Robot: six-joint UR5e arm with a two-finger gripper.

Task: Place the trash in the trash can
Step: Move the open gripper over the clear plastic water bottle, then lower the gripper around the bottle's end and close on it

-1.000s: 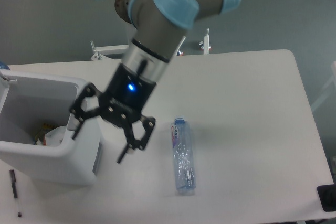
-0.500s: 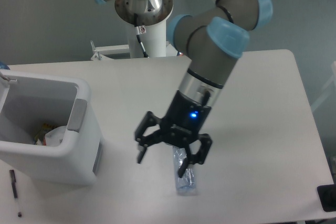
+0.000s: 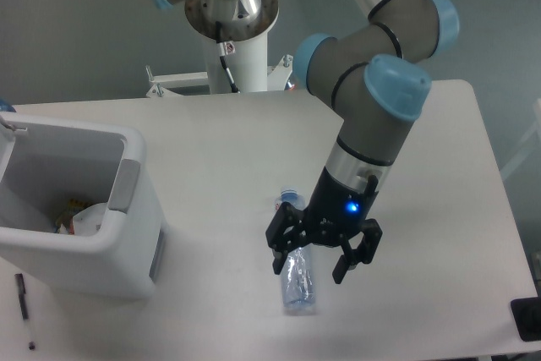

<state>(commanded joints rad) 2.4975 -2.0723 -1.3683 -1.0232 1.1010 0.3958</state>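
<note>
The crushed bottle [image 3: 295,272] was lying flat on the white bench [image 3: 423,150], a bit below the middle of the frame, blue cap end pointing up toward the top. The end effector [image 3: 309,269] hung right over its upper half with the fingers spread apart, one on either side, not clamped on anything; couldn't tell if a finger was actually touching the plastic. Way off at the left edge sat the trash can [image 3: 127,251], grey handle panel facing the bottle, with a crumpled wrapper [image 3: 89,219] visible inside. A thin black pen [image 3: 24,309] lay on the bench in the lower left corner, just beside the can.
</note>
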